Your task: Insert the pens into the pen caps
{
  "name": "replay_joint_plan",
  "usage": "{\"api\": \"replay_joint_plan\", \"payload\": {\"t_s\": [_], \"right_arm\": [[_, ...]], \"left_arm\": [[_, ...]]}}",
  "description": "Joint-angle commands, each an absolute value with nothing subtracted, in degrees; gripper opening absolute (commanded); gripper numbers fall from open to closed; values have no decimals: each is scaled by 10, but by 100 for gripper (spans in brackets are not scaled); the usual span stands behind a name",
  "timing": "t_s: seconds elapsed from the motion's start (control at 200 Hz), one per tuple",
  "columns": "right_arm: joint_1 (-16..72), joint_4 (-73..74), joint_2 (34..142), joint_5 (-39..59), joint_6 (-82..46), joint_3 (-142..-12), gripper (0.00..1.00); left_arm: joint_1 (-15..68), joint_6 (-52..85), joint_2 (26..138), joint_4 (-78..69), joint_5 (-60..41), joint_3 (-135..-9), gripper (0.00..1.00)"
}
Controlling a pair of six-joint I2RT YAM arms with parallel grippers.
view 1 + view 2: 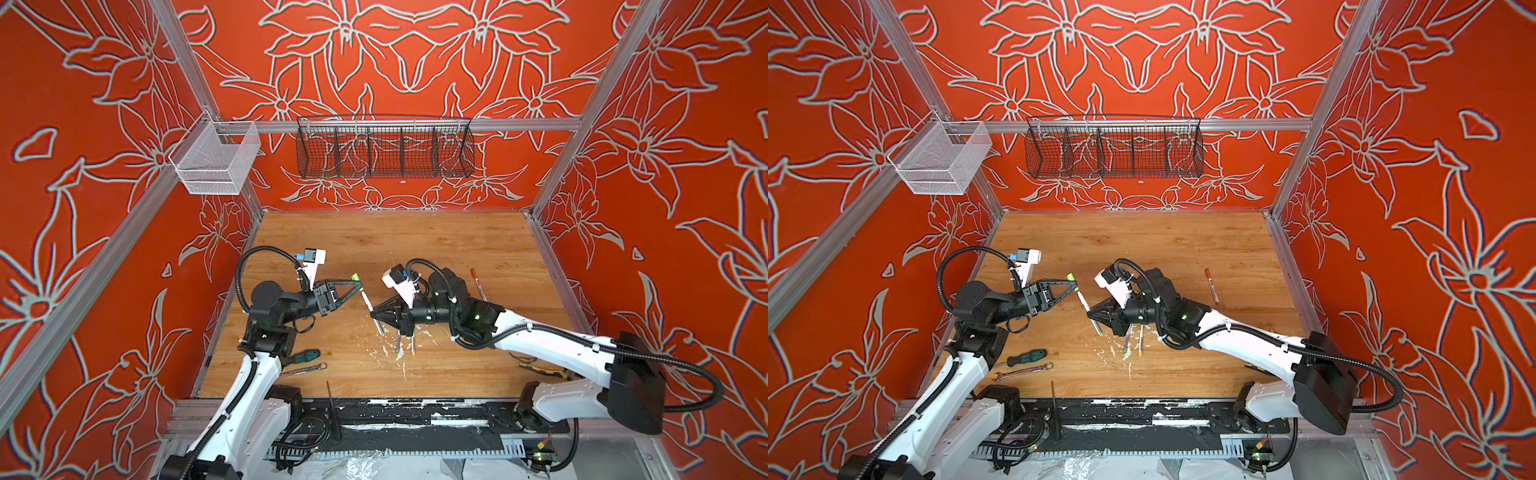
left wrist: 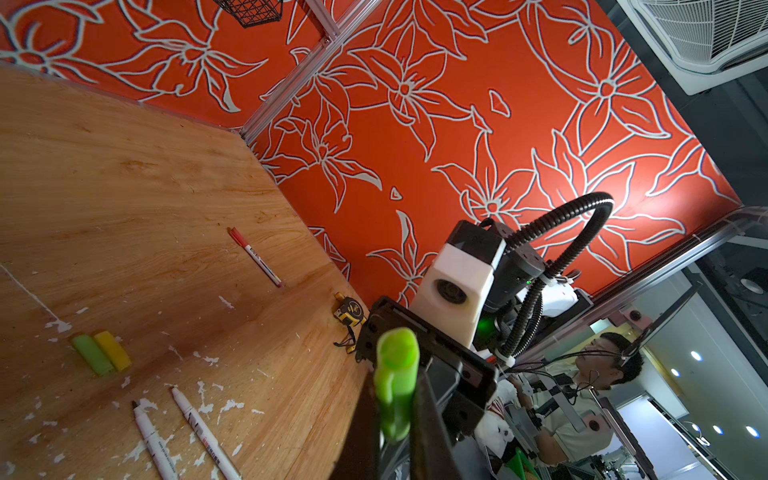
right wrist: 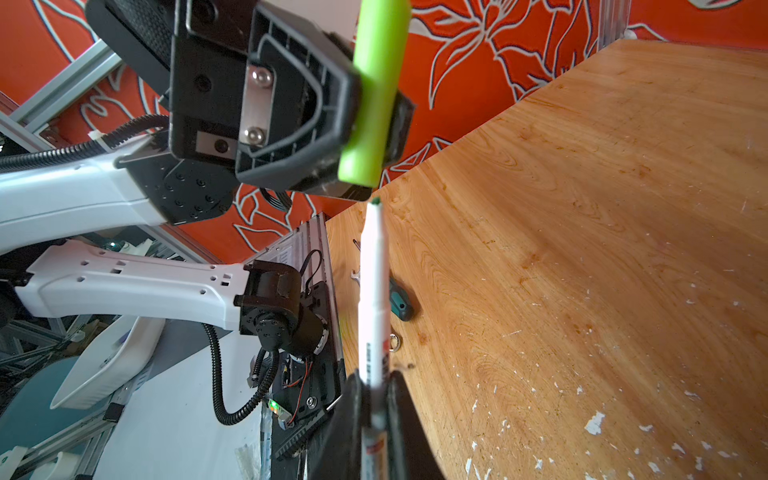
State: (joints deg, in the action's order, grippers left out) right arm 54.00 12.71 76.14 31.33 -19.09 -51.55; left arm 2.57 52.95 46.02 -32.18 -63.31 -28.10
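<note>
Four pens (image 1: pixel 371 307) (image 1: pixel 398 345) (image 1: pixel 413 345) (image 1: pixel 478 284), three loose caps (image 1: pixel 355 277) (image 2: pixel 92 354) (image 2: pixel 112 350), one screwdriver (image 1: pixel 305 356), one wrench (image 1: pixel 303 370)

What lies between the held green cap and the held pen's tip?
Nothing: the pen ends just short of the green cap, a bare gap, clearest in the right wrist view.

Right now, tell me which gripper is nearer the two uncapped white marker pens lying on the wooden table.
Right. The right gripper hovers close by the pens; the left gripper is farther off, toward the back left.
</note>
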Motion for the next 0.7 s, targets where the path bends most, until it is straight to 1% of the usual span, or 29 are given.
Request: {"api": "replay_joint_plan", "payload": {"t_s": [0.0, 0.37, 0.696], "right_arm": [[541, 140, 750, 303, -182, -513, 0], [541, 142, 752, 303, -181, -521, 0], [541, 131, 757, 309, -183, -522, 0]], "left_arm": [[21, 520, 456, -327, -642, -284, 0], [26, 515, 455, -318, -639, -282, 0], [27, 494, 446, -299, -609, -282, 0]]}}
